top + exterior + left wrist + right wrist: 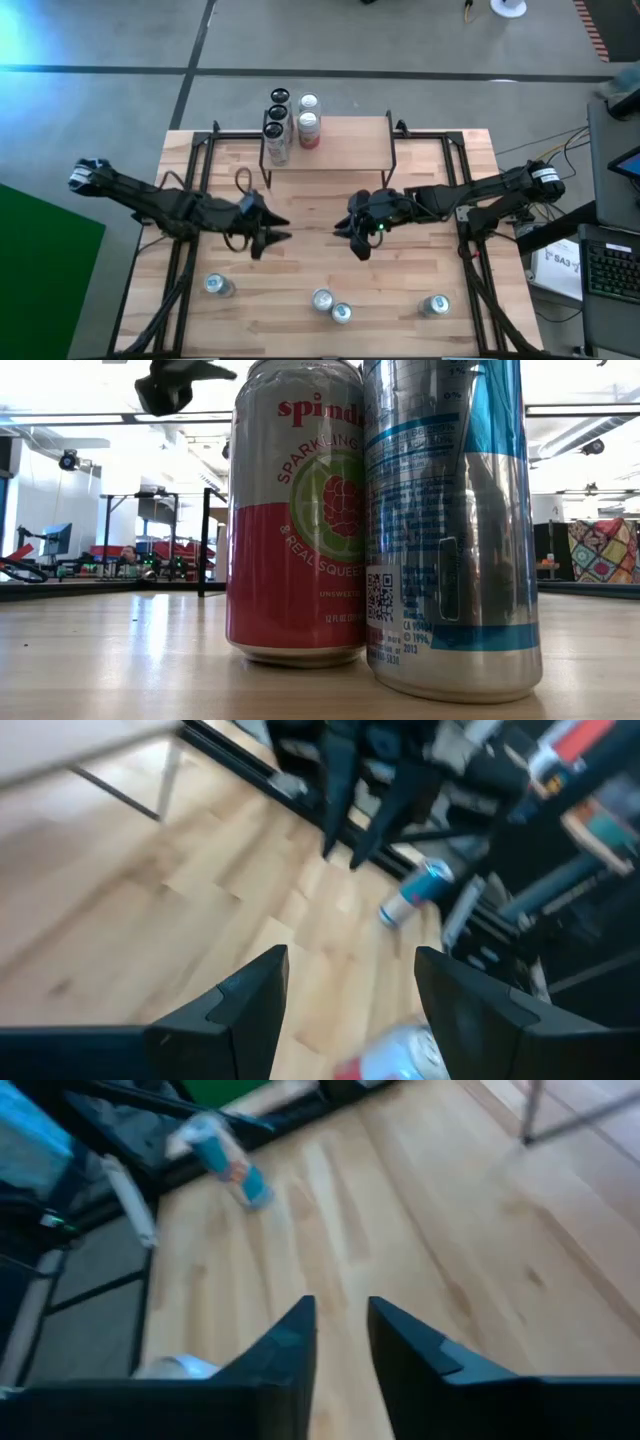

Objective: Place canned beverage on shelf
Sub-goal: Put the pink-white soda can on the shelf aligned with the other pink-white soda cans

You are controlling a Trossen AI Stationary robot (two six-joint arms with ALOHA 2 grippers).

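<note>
The shelf [345, 145], a low rack with a light wood top and black wire legs, stands at the table's far middle. Several cans [290, 120] stand at its far left corner. Other cans lie or stand along the near edge: one at the left [218, 286], two in the middle [322, 299] [342, 314], one at the right [435, 305]. My left gripper [275, 232] is open and empty over the table's middle. My right gripper [352, 238] faces it, with a narrow gap between its fingers, and is empty too.
In the low view a pink-and-white can [295, 510] and a silver-and-blue can [455, 520] stand side by side close to the camera. Black frame rails [195, 150] run along the table's left and right sides. Bare wood lies between the two grippers.
</note>
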